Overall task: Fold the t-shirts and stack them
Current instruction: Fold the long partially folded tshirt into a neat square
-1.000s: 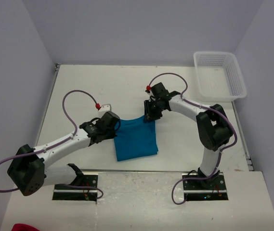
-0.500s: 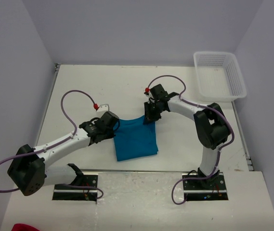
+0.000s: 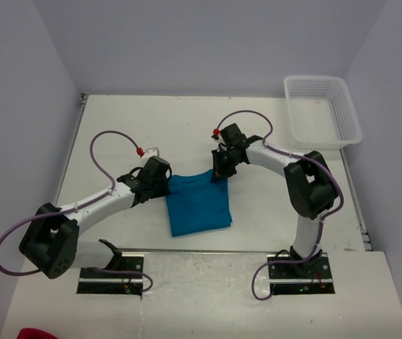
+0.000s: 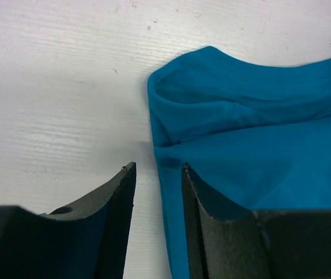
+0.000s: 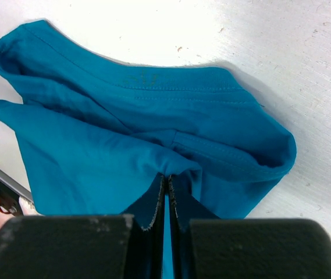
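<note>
- Left gripper [image 4: 158, 168]: jaws apart, nothing clamped, at the left edge of the t-shirt [image 3: 199, 205].
- T-shirt: folded, lies on the table [image 3: 116, 127], frame centre.
- Right gripper [image 5: 166, 180]: jaws together, clamped on the t-shirt's upper right corner.

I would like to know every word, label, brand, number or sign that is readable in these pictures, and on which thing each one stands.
No text can be read in any view.
t-shirt: a faint dark mark near the neckband seam, too blurred to read.
basket: no label visible.
table: no writing, only small specks.
</note>
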Available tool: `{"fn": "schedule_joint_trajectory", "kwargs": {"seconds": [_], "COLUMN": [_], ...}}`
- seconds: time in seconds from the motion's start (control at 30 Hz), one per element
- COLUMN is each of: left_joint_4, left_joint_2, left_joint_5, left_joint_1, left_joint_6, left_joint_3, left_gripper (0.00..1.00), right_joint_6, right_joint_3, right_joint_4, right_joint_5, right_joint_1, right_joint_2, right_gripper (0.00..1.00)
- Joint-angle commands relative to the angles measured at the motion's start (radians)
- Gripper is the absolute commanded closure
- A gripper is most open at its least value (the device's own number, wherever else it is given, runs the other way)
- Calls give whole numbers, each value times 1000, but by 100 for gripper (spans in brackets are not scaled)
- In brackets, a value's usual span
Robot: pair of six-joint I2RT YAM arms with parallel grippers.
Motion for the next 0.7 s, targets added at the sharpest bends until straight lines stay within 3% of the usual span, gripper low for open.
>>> {"fn": "schedule_joint_trajectory", "kwargs": {"seconds": [0.0, 0.4, 0.5, 0.57, 0.67], "left_joint_4": [85, 151, 177, 190, 211], "left_joint_2": [34, 128, 132, 142, 151], "left_joint_5": [37, 77, 86, 94, 103], "left_joint_1": [11, 46, 53, 57, 57], "left_joint_6": [45, 76, 82, 83, 90], "left_joint_3": [19, 22, 20, 20, 20], "left_gripper": [61, 65, 77, 91, 100], "right_joint_6": [-5, -4, -4, -2, -2], "right_joint_3": [-2, -7, -11, -11, -16], "right_joint_4": [16, 15, 18, 18, 15], "right_joint_5": [6, -2, -4, -4, -1], "right_joint_1": [3, 2, 2, 3, 3], "right_joint_2": [-28, -44, -47, -50, -62], "right_gripper": [100, 100, 100, 100, 100]}}
